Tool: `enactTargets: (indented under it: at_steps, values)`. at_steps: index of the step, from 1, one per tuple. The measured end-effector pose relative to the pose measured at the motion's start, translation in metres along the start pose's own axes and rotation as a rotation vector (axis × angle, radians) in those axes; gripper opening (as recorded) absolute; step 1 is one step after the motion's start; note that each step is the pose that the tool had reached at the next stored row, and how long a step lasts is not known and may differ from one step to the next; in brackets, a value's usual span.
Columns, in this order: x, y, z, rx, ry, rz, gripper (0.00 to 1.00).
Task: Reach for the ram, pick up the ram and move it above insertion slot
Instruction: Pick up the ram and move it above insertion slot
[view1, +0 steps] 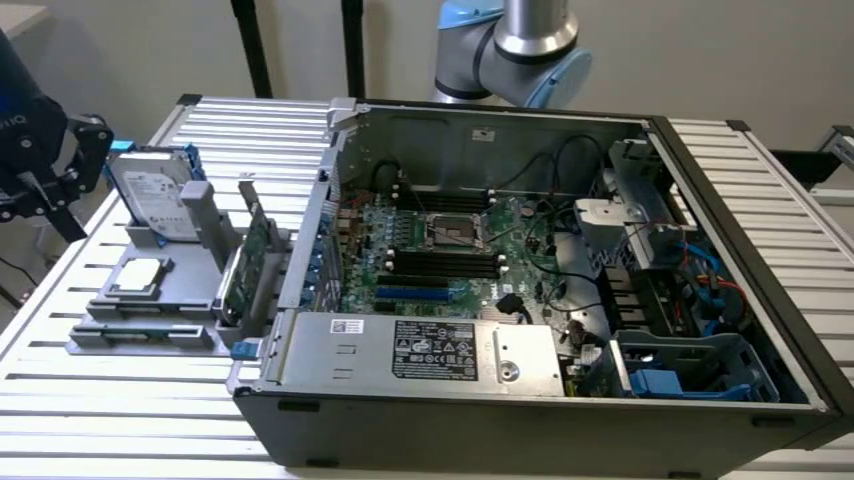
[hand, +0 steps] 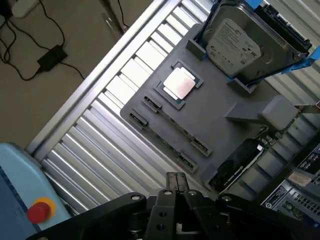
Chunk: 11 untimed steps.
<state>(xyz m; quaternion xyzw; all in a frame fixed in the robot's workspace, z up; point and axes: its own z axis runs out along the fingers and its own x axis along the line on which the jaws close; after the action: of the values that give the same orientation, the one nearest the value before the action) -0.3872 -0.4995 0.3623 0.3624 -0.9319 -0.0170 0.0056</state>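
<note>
Overhead, closed empty gripper (hand: 176, 181); ram (hand: 175, 126) in tray (hand: 225, 100) (long axis along tray's edge).

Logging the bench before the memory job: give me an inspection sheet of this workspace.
Surface: slatted metal table carrying an open computer case and a grey holder.
Job's things: ram apparently edge-up in the holder; insertion slot on the motherboard, looks empty.
Clutter: hard drive, processor and expansion card in the holder.
Grippers: gripper shut, holding nothing, by the holder's edge.
Cables: black cables and blue cables inside the case; power adapter with its lead on the floor.
Surroundings: red button on a blue box.
</note>
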Motion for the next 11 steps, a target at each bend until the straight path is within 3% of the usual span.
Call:
enactTargets:
  at_steps: [11]
  values:
    - [0.0000, 0.0000, 0.0011, 0.0031, 0.0034, -0.199, 0.11]
